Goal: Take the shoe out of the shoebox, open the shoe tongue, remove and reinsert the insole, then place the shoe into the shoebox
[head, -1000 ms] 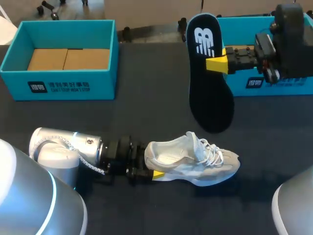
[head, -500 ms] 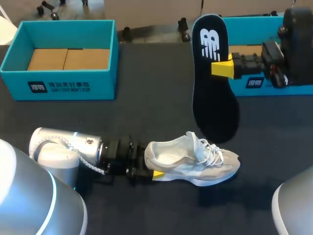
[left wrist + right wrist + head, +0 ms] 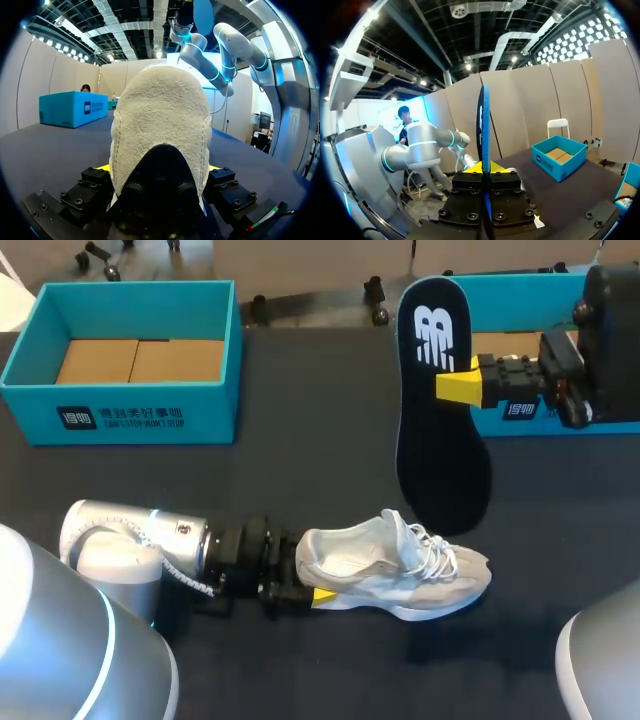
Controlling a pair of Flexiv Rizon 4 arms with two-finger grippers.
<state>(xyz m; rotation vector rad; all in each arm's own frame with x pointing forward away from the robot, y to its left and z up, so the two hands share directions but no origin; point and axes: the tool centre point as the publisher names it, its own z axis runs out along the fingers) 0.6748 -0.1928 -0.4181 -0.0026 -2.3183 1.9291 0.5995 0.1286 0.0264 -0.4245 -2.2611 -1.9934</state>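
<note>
Insole (image 3: 440,450), clamped in right jaws, has drifted right, clear of the shoe (image 3: 380,565) that left jaws clamp; reinsertion comes next.

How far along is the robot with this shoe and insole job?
Done: the shoe is out on the table and its insole is removed. In hand: left gripper clamps the shoe, right gripper holds the insole aloft. Left: reinsert the insole, then put the shoe into the shoebox.
</note>
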